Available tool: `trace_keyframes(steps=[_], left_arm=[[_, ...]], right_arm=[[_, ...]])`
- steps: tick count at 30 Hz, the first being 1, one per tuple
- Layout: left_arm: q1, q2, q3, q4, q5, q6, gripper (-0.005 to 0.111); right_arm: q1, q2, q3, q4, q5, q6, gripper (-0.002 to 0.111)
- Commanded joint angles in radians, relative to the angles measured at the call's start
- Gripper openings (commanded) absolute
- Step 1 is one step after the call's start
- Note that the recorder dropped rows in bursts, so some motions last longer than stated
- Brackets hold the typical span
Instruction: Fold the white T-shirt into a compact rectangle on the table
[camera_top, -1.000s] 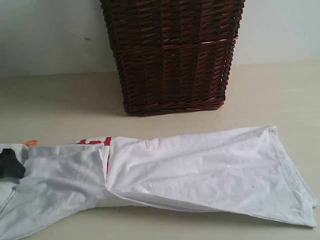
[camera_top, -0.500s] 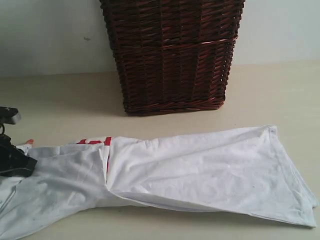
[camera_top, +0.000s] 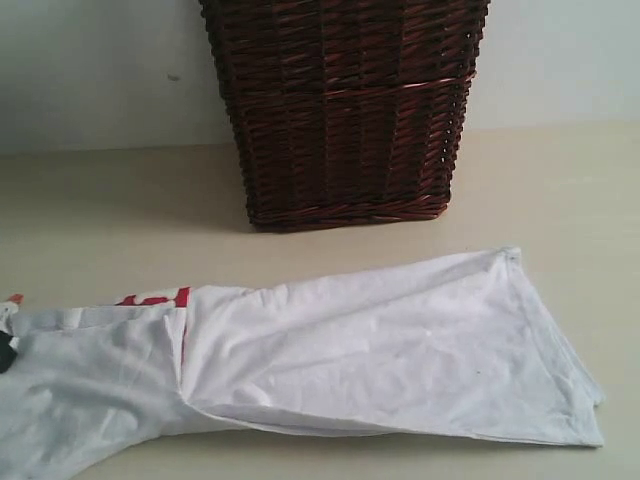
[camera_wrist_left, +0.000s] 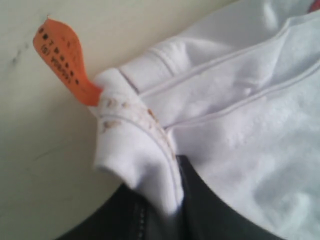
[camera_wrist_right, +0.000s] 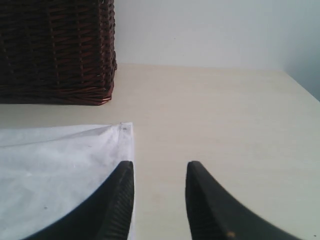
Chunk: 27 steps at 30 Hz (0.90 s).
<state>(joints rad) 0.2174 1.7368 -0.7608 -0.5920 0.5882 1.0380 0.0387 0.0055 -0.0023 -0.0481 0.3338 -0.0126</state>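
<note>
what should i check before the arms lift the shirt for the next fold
1. Left gripper has cloth: ok, shut on an edge of the white T-shirt next to the orange tag.
2. Right gripper has cloth: not ok, it is open with nothing between its fingers, over bare table beside the shirt's corner.
3. Shirt clear of the wicker basket: ok, a strip of table lies between them.
4. Shirt lying smooth: not ok, it is wrinkled, and one layer laps over another near the red print.
5. Number of layers in the left grip: cannot tell.
</note>
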Motion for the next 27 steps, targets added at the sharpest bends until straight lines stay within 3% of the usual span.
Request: trace_keyframes(steps=[1,11,17,21,27], left_arm=[[0.095,-0.012,0.004,0.111,0.003,0.002,0.000],[0.261,-0.017,-0.037,0.135,0.019,0.002,0.000],[0.357,-0.021,-0.111,-0.022,0.169,0.002,0.000],[0.363,-0.077,-0.151,-0.058,0.232,0.002,0.000],[0.363,-0.193,-0.264,-0.045,0.223,-0.024,0.000]], right_arm=[[-0.003,-0.005,0.002,-0.003,-0.007,-0.002,0.036],[-0.003,-0.005,0.002,-0.003,-0.007,-0.002,0.036],[-0.003,-0.005,0.002,-0.003,-0.007,-0.002,0.036],[-0.003,-0.005,0.002,-0.003,-0.007,-0.002,0.036],[-0.003,-0.005,0.002,-0.003,-0.007,-0.002,0.036]])
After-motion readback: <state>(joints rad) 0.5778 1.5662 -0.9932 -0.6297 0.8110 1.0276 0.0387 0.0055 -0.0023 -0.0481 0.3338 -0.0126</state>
